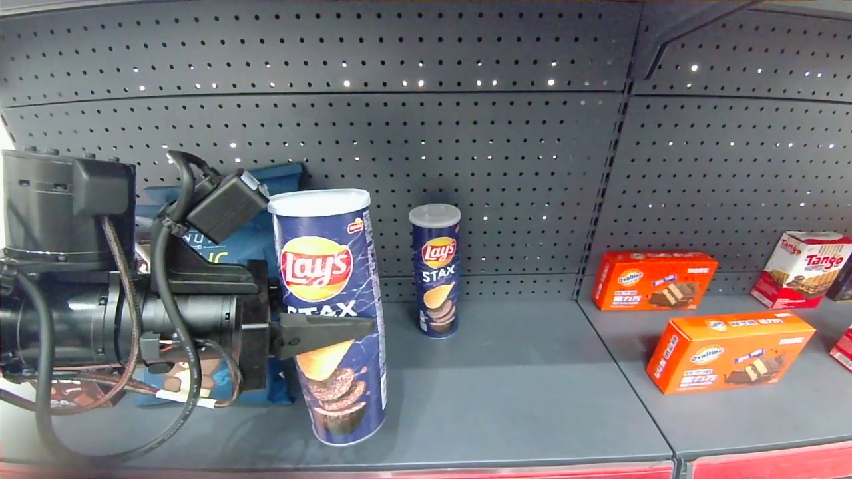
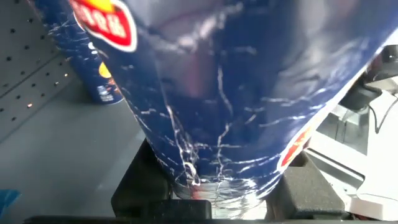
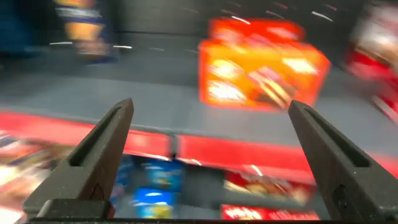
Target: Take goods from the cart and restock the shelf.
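My left gripper (image 1: 363,329) is clamped round the middle of a tall blue chip can (image 1: 331,313), one finger crossing the front of it and the can filling the gap between the fingers. In the left wrist view the chip can (image 2: 236,93) sits right between the two dark fingers (image 2: 311,190). The can leans slightly, its white lid towards the left and its base near the front of the grey shelf (image 1: 519,379). I cannot tell whether the base is touching the board.

A second can (image 1: 435,269) of the same kind stands upright farther back, close to the dark pegboard wall (image 1: 399,133), which runs the full width behind the shelf and lets small points of light through its holes. Blue bags (image 1: 266,226) are stacked behind my left arm, against that wall.

On the neighbouring section to the right, an orange box (image 1: 653,279) lies near the wall and a second orange box (image 1: 729,349) lies nearer the front, both well apart from the cans. A white and red box (image 1: 805,269) stands at the far right. A red strip (image 1: 765,466) edges the front of the shelf.

My right gripper (image 3: 210,106) hangs before that red strip with its fingers spread wide and nothing between them.
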Available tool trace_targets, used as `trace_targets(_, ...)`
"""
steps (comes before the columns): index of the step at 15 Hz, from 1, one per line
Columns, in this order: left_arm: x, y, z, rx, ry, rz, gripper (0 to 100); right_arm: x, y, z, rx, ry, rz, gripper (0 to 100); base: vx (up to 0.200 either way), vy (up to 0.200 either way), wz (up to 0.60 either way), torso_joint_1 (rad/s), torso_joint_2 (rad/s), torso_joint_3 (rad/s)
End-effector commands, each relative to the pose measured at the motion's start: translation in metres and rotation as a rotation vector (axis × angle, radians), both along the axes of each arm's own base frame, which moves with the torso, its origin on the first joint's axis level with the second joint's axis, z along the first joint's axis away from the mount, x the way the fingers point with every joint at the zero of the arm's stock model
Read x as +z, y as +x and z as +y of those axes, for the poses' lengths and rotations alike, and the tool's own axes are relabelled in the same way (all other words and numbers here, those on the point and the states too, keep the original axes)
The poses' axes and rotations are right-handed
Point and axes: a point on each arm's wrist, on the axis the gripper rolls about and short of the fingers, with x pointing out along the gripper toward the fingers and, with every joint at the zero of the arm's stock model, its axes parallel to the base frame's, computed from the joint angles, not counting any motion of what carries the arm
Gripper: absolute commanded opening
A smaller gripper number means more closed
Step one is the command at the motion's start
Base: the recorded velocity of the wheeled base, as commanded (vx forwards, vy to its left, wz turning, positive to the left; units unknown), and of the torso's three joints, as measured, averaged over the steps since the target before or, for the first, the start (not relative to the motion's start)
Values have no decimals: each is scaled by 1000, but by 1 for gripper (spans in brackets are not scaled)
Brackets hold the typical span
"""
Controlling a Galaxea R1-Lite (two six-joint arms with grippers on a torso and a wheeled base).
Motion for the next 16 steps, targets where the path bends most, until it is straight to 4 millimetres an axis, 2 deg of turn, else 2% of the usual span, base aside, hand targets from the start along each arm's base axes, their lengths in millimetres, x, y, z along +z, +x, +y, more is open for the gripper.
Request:
trace_targets(1,0,-1,1,7,2,-2,0,38,35,9,165,-41,129,100,0,0,0,0,0,0)
trace_targets(2,2,1,2,18,3,-7,0,47,59,18,232,-49,197,100,0,0,0,0,0,0)
trace_targets(4,4,-2,5,27,-1,-15,0,55,84,33,386,-20,174,100,0,0,0,0,0,0)
trace_targets(6,7,-4,10,44,-4,-20,0,58,118,47,407,-32,182,100,0,0,0,0,0,0)
trace_targets(7,7,-4,11,45,-3,-20,0,62,125,50,412,-35,176,100,0,0,0,0,0,0)
trace_targets(8,6,-3,14,62,-2,-19,0,68,143,59,424,-53,185,100,0,0,0,0,0,0)
trace_targets(9,6,-3,14,62,-2,-19,0,68,143,59,424,-53,185,100,0,0,0,0,0,0)
trace_targets(10,8,-4,16,67,-4,-24,0,69,169,70,441,-124,187,100,0,0,0,0,0,0)
trace_targets(11,8,-4,16,67,-4,-24,0,69,174,71,446,-133,187,100,0,0,0,0,0,0)
trace_targets(12,8,-4,16,67,-4,-26,0,70,196,81,494,-140,161,100,0,0,0,0,0,0)
trace_targets(16,8,-7,17,67,-5,-27,0,62,244,102,556,-134,170,100,0,0,0,0,0,0)
